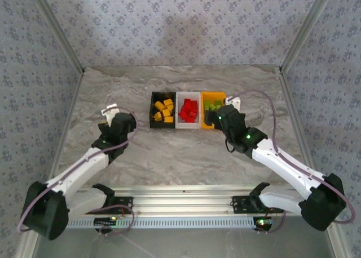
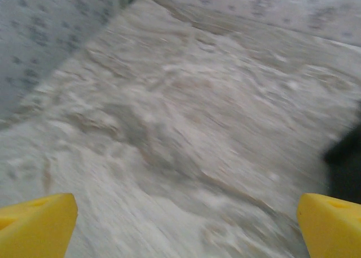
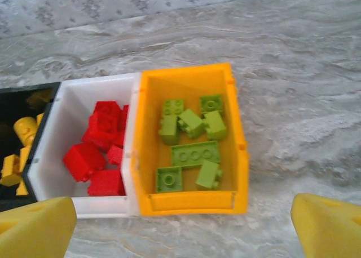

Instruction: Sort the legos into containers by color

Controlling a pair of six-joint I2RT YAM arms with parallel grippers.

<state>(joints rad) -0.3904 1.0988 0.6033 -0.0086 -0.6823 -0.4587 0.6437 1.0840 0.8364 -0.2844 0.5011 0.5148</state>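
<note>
Three joined bins stand in a row at mid-table. The black bin (image 1: 153, 103) holds yellow legos (image 1: 164, 110), the white bin (image 1: 188, 125) red legos (image 1: 188, 110), and the orange bin (image 1: 214, 93) light green legos (image 1: 212, 105). My right gripper (image 3: 183, 224) hovers open and empty just in front of the orange bin (image 3: 189, 201), above its green legos (image 3: 192, 139). Beside them lie red legos (image 3: 101, 145) in the white bin (image 3: 107, 206) and yellow legos (image 3: 20, 151) in the black bin (image 3: 17, 94). My left gripper (image 2: 186, 230) is open and empty over bare table, left of the bins.
The marble-patterned tabletop (image 1: 169, 151) is enclosed by patterned walls (image 1: 180, 27) at the back and both sides. A metal rail (image 1: 180, 201) runs along the near edge between the arm bases. The left wrist view is motion-blurred.
</note>
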